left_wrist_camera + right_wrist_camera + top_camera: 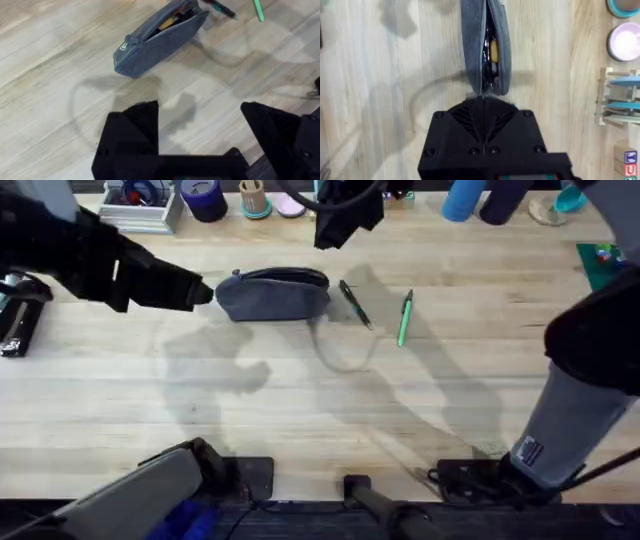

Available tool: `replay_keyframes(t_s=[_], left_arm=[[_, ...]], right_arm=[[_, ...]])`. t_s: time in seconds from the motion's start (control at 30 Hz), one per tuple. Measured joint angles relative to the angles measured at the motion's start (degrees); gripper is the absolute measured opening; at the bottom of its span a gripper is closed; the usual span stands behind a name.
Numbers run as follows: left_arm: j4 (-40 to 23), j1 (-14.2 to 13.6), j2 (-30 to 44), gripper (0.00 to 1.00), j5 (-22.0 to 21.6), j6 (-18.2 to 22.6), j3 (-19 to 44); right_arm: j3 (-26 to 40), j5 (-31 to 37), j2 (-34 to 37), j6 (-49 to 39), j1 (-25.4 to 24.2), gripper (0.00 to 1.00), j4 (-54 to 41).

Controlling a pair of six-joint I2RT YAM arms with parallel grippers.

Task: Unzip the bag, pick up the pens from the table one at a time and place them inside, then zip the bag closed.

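Observation:
The blue-grey bag (272, 294) lies across the far middle of the table (300, 410), its zipper open, with something yellow inside (493, 50). Right of it lie the black pen (355, 305) and the green pen (404, 317), both seen past the bag (160, 35) in the left wrist view. My left gripper (198, 290) hovers open just left of the bag, its fingers (132, 127) wide apart. My right gripper (335, 235) hangs over the bag's right end, shut (483, 97). It does not touch the zip.
Along the back edge stand a white tray (140, 208), a dark-blue cup (205, 198), a wooden holder (252, 198) and a blue bottle (465, 200). A green mat (603, 265) sits at the right edge, a black device (18, 320) at the left.

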Motion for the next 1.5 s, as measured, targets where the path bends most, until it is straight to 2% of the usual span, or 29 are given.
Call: replay_keyframes(t_s=[0.33,0.63,1.5], left_arm=[[-0.02,0.0,0.0,0.995,0.0,0.0,0.0],[-0.02,0.0,0.0,0.995,0.0,0.0,0.0],[-0.02,0.0,0.0,0.995,0.0,0.0,0.0]], right_arm=[[0.0,-0.17,3.96,-0.15,0.0,0.028,2.89],[0.0,-4.16,7.7,-0.15,0.0,0.028,4.42],[0.0,-5.77,15.3,0.09,0.04,0.028,5.15]])
